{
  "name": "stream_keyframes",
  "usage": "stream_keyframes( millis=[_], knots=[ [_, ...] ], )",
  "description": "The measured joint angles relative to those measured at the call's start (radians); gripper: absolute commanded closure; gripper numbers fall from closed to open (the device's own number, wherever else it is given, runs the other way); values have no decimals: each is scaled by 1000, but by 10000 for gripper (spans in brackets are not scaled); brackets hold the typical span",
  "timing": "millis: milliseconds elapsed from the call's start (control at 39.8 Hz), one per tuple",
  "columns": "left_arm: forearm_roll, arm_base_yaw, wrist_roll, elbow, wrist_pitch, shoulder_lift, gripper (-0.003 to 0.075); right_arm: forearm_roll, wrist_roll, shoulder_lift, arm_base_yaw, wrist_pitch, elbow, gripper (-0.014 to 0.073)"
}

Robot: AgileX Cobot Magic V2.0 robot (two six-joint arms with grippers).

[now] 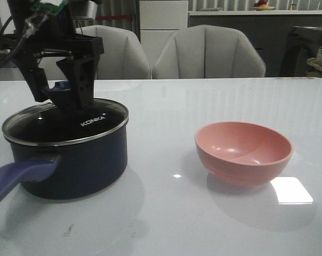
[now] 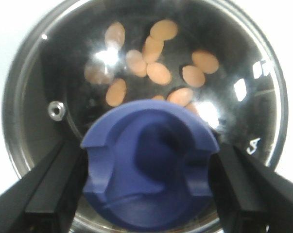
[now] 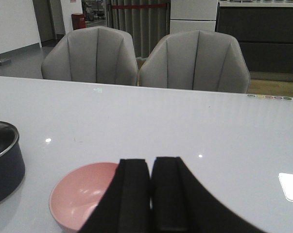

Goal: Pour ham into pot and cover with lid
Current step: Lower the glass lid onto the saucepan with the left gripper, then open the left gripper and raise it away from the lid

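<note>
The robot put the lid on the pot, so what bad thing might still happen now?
The left fingers sit on either side of the purple-blue knob of the round glass lid. If they are still touching it when the arm rises, the lid might lift or slide off the dark navy pot, uncovering the orange ham chunks. The pot's long purple-blue handle points toward the table's near edge, so a bump there might swing the pot.

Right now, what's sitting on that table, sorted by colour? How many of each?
Dark navy: 1, the pot, with its purple-blue handle.
Clear glass with a purple-blue knob: 1, the lid, sitting on the pot.
Pink: 1, the bowl, empty.
Orange: 1 batch of ham pieces, roughly ten visible through the lid.
Total: 4 kinds of thing.
</note>
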Motion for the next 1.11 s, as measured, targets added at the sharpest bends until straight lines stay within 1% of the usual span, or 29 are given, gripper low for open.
stream_keyframes(
  millis=[151,327,403,503,780,1107],
  knots=[
    [4,0,0,-5,0,-29,179,0,0,0,0,0,0,442],
    [30,0,0,-6,2,-127,181,0,0,0,0,0,0,442],
    [43,0,0,4,4,-172,194,0,0,0,0,0,0,442],
    [60,0,0,60,2,-249,220,0,0,0,0,0,0,442],
    [154,0,0,357,-95,-484,296,0,0,0,0,0,0,442],
    [176,0,0,755,-355,-884,377,0,0,0,0,0,0,442]
  ],
)
